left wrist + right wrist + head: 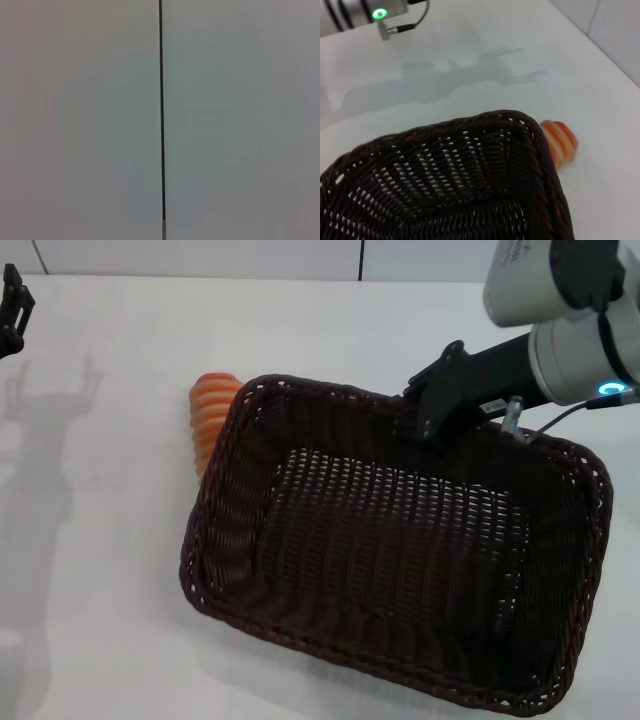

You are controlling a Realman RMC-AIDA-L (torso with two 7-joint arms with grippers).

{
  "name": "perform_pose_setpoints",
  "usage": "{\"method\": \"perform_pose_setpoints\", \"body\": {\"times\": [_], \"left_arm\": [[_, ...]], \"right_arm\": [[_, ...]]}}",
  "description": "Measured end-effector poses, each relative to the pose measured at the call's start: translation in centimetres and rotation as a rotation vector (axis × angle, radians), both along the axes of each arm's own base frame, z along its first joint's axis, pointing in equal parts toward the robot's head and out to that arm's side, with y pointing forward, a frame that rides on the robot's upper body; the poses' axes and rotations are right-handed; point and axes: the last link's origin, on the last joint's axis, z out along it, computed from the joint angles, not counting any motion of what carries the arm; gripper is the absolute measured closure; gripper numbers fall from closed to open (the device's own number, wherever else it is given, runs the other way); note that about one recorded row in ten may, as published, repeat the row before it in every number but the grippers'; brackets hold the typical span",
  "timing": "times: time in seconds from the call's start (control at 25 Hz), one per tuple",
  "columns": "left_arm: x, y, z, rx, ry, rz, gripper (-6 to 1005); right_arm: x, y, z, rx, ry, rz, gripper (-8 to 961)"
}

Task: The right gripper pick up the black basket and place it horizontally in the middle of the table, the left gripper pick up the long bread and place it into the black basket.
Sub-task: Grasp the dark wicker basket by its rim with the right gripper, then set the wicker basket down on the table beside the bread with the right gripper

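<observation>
One basket, one loaf outside it.
Right claw (432, 412) is clamped on the black basket's (400, 540) far rim; long bread (212, 418) lies on the tabletop (100, 540) touching its corner; left claw (12, 302) parked, fingers untellable.

right arm (560, 300): thick white links, black ring, printed text
right gripper (425, 425): black claw, thin cable, blue-lit ring behind
left gripper (12, 305): black
</observation>
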Motion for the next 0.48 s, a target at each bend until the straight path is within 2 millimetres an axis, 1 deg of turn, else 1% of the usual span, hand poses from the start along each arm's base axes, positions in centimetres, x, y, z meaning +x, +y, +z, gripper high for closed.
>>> {"method": "perform_pose_setpoints", "body": {"times": [0.48], "left_arm": [[0.3, 0.2, 0.0, 0.0, 0.0, -0.007, 153]], "right_arm": [[-1.4, -0.3, -1.4, -0.054, -0.023, 0.135, 773]]}}
